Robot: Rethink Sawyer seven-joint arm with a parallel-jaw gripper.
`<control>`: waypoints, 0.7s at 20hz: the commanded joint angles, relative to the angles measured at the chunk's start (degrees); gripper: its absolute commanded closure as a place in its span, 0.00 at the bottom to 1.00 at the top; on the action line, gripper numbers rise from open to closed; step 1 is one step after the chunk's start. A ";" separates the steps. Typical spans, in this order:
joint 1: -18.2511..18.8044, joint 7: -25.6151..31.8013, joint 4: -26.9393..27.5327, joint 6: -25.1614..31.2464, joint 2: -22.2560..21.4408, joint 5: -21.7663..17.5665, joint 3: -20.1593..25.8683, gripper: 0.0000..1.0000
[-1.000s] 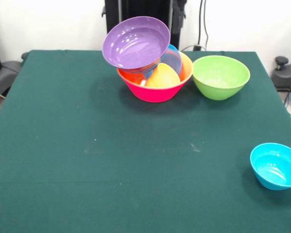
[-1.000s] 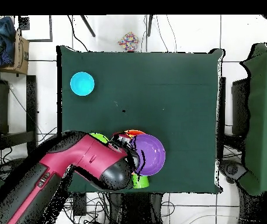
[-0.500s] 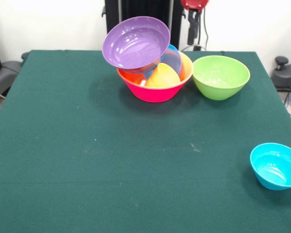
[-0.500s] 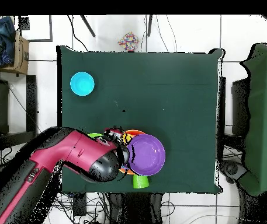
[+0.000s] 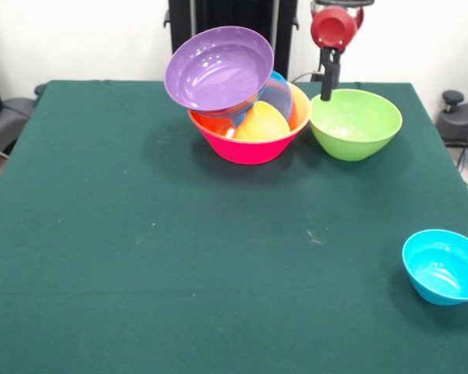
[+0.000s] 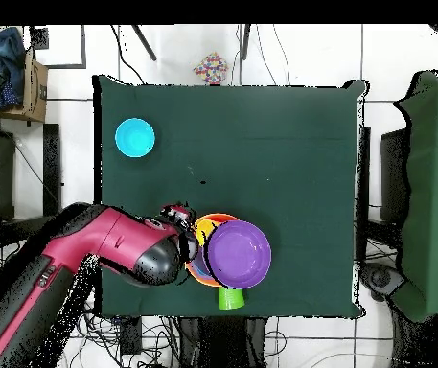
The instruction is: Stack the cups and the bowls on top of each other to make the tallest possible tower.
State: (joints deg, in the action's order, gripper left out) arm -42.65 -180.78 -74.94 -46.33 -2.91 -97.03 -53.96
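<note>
The tower stands at the table's far middle: a pink bowl (image 5: 249, 146) lowest, an orange bowl (image 5: 299, 104) nested in it, with a yellow-orange cup (image 5: 262, 123) and a translucent blue bowl (image 5: 278, 92) inside. A purple bowl (image 5: 218, 68) leans tilted on top, its inside facing the camera. Just right of the tower sits a green bowl (image 5: 355, 123). A small blue bowl (image 5: 444, 266) rests alone near the right edge. My gripper (image 5: 327, 84) hangs under its red wrist, its tip at the green bowl's far-left rim. From overhead, the arm (image 6: 107, 259) covers the green bowl beside the purple bowl (image 6: 239, 254).
A green cup (image 6: 229, 298) lies at the table edge (image 6: 261, 314) on the robot's side of the tower. The small blue bowl (image 6: 134, 138) sits far off in the opposite corner. A small multicoloured object (image 6: 213, 69) lies on the floor beyond the table.
My arm has come down into the front view, from out of sight to the green bowl's far rim. Overhead, it has swung left, off the tower. The bowls have not moved.
</note>
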 commanded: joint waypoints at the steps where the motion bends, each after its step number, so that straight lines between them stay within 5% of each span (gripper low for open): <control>1: 0.18 -12.87 4.99 6.12 4.32 3.64 7.26 0.00; 14: 0.37 -11.82 7.40 9.23 8.28 7.52 6.47 0.00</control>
State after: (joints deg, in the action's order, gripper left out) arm -42.70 -180.85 -72.39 -42.79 2.51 -92.46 -54.02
